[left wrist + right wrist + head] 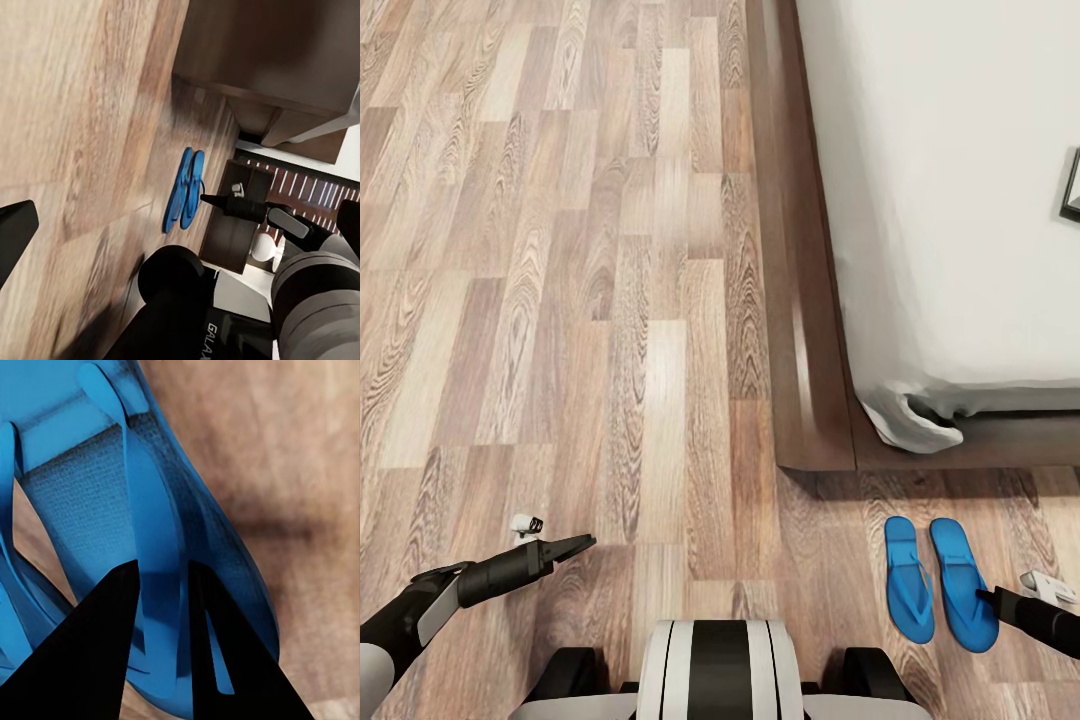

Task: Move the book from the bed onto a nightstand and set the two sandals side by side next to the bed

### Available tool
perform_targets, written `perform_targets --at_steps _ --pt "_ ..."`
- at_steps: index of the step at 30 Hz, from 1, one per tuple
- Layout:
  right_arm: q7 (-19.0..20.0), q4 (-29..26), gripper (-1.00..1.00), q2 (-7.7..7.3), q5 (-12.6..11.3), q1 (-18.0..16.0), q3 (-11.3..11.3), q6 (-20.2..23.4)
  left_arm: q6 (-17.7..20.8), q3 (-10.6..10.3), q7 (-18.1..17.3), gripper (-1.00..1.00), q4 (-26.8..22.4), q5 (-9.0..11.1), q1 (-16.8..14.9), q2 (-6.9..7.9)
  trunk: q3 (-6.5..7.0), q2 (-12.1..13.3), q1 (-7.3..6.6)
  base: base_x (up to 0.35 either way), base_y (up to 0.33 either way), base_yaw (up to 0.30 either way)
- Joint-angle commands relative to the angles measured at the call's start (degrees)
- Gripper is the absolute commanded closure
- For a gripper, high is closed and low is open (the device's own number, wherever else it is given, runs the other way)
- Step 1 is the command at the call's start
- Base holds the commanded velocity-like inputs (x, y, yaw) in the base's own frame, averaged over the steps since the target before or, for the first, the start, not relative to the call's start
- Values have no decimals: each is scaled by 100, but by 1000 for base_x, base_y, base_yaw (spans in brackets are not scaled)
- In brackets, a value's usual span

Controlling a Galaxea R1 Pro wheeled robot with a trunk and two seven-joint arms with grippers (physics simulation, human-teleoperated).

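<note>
Floor (560, 250) of light-brown wood planks spreads across the head view. Beside it on the right stands the bed (800, 330), a low dark-brown base under a plain light-grey mattress (950, 180) whose near corner is rumpled. A dark-edged object, probably the book (1071, 185), lies on the mattress at the picture's right edge, mostly cut off, so its cover cannot be read.

Just past the bed's foot, on the floor, lie the two sandals: bright blue flip-flops with thong straps. The left sandal (909, 578) and the right sandal (963, 582) sit side by side, nearly touching, their long axes roughly parallel to the bed's long side and running away from the robot toward the bed base, tilted slightly leftward. They stay a little apart from the base.

The right gripper (986, 597) reaches in from the right, its dark tip over the right sandal's near end. From the right wrist, its two black fingers (90, 660) stand a narrow gap apart, straddling a blue strap (161, 615) of the sandal; whether they press the strap I cannot tell.

The left gripper (582, 545) hangs above bare floor, well away from the sandals, holding nothing; how far its fingers are parted cannot be made out.
</note>
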Motion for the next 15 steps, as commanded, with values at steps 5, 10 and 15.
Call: perform_targets --at_steps 5,10,15 --pt "26 -2 100 1 -49 -2 -19 53 60 -41 -13 -100 1 43 -3 5 -69 -5 7 0 0 0" --pt "27 -4 100 1 -49 -2 -19 53 60 -40 -13 -100 1 43 -3 13 -69 -5 7 0 0 0" --pt "27 -4 100 1 -49 -2 -19 53 60 -42 -13 -100 1 43 -3 14 -69 -5 7 0 0 0"
